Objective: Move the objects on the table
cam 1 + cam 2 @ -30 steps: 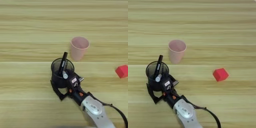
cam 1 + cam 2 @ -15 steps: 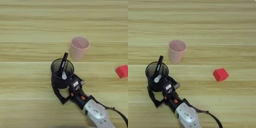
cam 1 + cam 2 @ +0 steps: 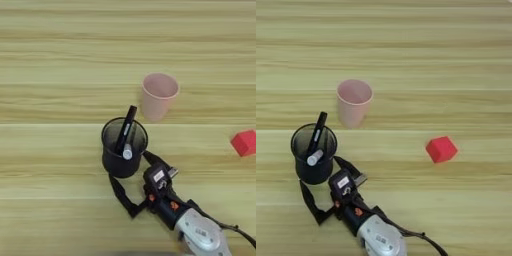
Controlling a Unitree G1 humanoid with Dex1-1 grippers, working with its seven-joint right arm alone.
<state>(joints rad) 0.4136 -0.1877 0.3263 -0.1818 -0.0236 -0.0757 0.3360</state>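
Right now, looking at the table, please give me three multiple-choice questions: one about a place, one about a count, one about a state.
1. Where is the red cube?
A. right of the pink plastic cup
B. inside the mesh pen cup
C. left of the mesh pen cup

2. How many markers are in the black mesh pen cup?
A. none
B. two
C. three

3. How does the pink cup stand?
A. on its side
B. upside down
C. upright, mouth open

Answers:
1. A: the cube lies alone, right of both cups.
2. B: two markers lean inside.
3. C: its open rim faces up.
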